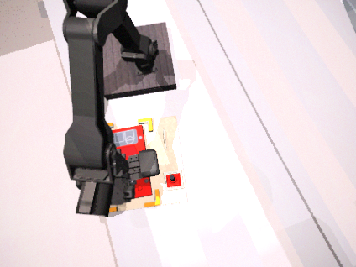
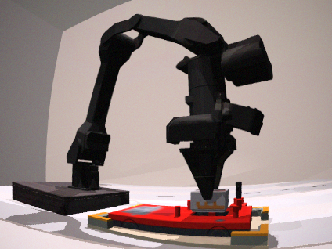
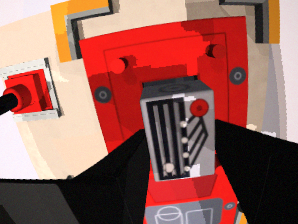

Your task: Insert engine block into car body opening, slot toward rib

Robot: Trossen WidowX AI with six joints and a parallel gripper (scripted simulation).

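The grey engine block (image 2: 219, 196) (image 3: 172, 135) is upright between the fingers of my gripper (image 2: 211, 196) (image 3: 179, 132), which is shut on it. The red car body (image 1: 128, 149) (image 2: 164, 213) (image 3: 97, 60) lies flat below. In the exterior view the block sits right at the car's top face, its underside close to the opening. The wrist view shows the block's decorated top with a red round cap, and a thin dark strip of the opening (image 3: 162, 80) beyond it. The block hides the rest of the opening. The rib and slot cannot be made out. In the top view the arm hides the block.
Yellow corner brackets (image 1: 149, 123) (image 2: 250, 238) (image 3: 62, 30) surround the car on a beige board (image 1: 170, 126) (image 3: 52, 145). A red piece with a black upright peg (image 1: 173, 180) (image 3: 32, 90) stands beside the car. Two short red posts rise from the car near the block.
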